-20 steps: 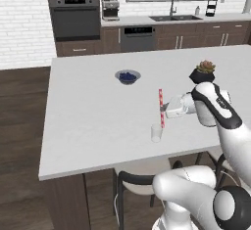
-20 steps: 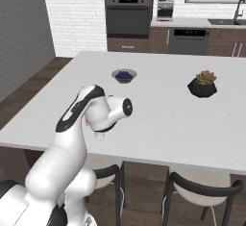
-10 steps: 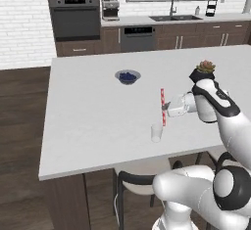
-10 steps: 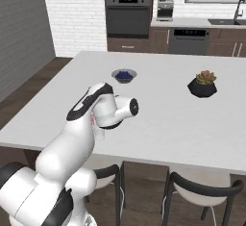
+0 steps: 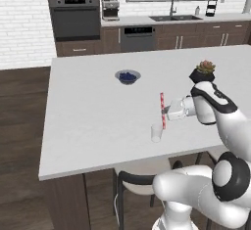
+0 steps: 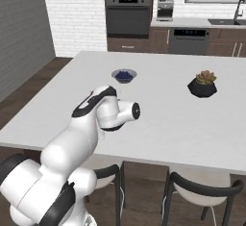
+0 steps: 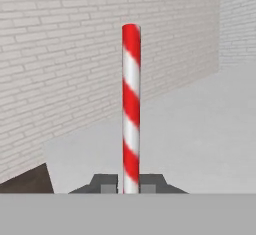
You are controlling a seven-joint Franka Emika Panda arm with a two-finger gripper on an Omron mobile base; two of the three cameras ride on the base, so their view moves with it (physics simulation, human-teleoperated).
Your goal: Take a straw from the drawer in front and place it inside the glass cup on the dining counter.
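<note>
The red, white-striped straw (image 5: pixel 162 109) stands upright over the white dining counter (image 5: pixel 88 121), and my gripper (image 5: pixel 167 111) is shut on it near its middle. The hand view has the straw (image 7: pixel 131 104) rising straight up from between my gripper's (image 7: pixel 130 185) fingertips. The small clear glass cup (image 5: pixel 156 132) stands on the counter near the front edge. The straw's lower end hangs at about rim height, just right of the cup. A drawer is in view under the far oven.
A grey bowl with blue contents (image 5: pixel 127 76) sits mid-counter, and a black plant pot (image 5: pixel 205 71) stands to the right, close behind my arm. A stool (image 5: pixel 132 180) is tucked under the front edge. Oven, sink and cabinets line the far wall.
The straw has come down a little beside the glass cup, still upright in the grip. My forearm has shifted slightly; the cup, bowl and pot have not moved.
</note>
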